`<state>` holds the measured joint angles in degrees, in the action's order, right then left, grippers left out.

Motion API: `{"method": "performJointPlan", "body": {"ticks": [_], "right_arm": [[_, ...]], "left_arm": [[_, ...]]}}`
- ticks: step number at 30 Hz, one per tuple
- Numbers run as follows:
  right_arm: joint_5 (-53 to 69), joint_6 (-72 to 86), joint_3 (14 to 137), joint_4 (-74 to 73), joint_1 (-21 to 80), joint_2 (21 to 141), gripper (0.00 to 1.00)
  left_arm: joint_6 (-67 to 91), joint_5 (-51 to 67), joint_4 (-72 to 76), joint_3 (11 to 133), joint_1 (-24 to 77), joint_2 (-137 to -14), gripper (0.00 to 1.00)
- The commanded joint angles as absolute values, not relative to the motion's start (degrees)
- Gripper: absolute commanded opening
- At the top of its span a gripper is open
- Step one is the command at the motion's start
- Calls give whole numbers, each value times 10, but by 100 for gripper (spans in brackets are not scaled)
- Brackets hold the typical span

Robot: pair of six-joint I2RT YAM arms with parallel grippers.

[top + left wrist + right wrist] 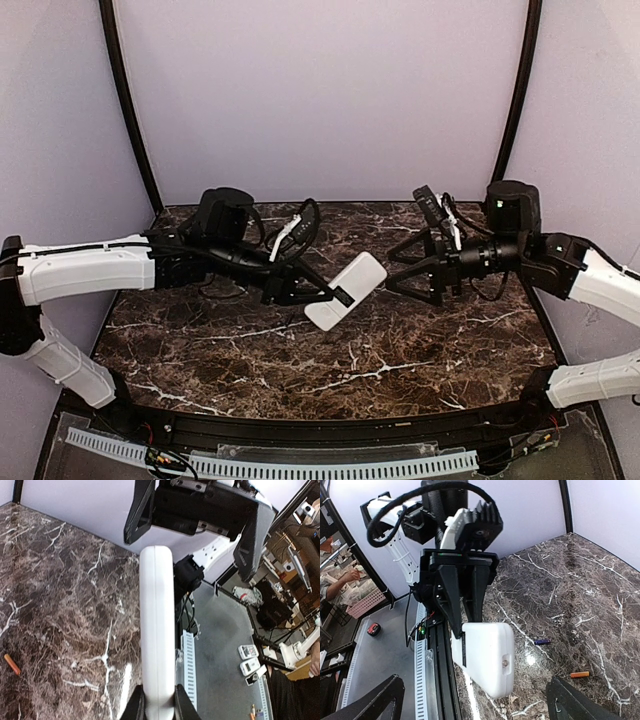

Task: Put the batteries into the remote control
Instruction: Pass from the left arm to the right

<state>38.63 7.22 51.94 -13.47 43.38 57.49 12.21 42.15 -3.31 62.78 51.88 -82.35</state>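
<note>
Over the marbled desk (pixel 250 350) the remote control (pixel 356 280) is held aloft, white back up, its long axis running 7 to 1 o'clock in the top view. The left end effector (pixel 338 296) clenches it around its middle. The right end effector (pixel 390 272) gapes, released, at its 3 o'clock. The orange battery (pixel 579 674) and the blue-purple battery (pixel 542 642) lie on the desk.

your left arm (pixel 85 272) and right arm (pixel 600 280) wear white shells on the long links, with black joints and motors. black cables (pixel 290 235) loop over the wrists. the left gripper (pixel 340 297) and right gripper (pixel 390 275) are black, with triangular open-framed fingers (pixel 365 705). tiny green lights (pixel 497 203) glow.
</note>
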Motion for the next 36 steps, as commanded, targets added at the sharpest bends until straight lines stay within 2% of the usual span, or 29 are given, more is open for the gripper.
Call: {"method": "performJointPlan", "body": {"ticks": [1, 8, 13, 16, 21, 30, 34, 36], "right_arm": [[362, 165, 484, 14, 427, 596, 99], [401, 259, 470, 142, 426, 660, 95], [433, 307, 468, 199, 426, 691, 76], [445, 328, 467, 222, 426, 701, 68], [453, 351, 462, 242, 426, 713, 50], [457, 370, 450, 257, 425, 718, 26], [459, 376, 448, 263, 417, 721, 10], [465, 390, 445, 273, 407, 724, 2]], "left_arm": [[241, 438, 173, 587, 516, -803, 0], [286, 432, 246, 579, 516, -820, 0], [298, 433, 266, 572, 516, -838, 0], [299, 429, 272, 571, 515, -844, 0], [296, 424, 274, 570, 516, -851, 0], [313, 413, 274, 563, 498, -860, 0], [330, 423, 283, 562, 489, -872, 0], [334, 427, 281, 566, 489, -877, 7]]}}
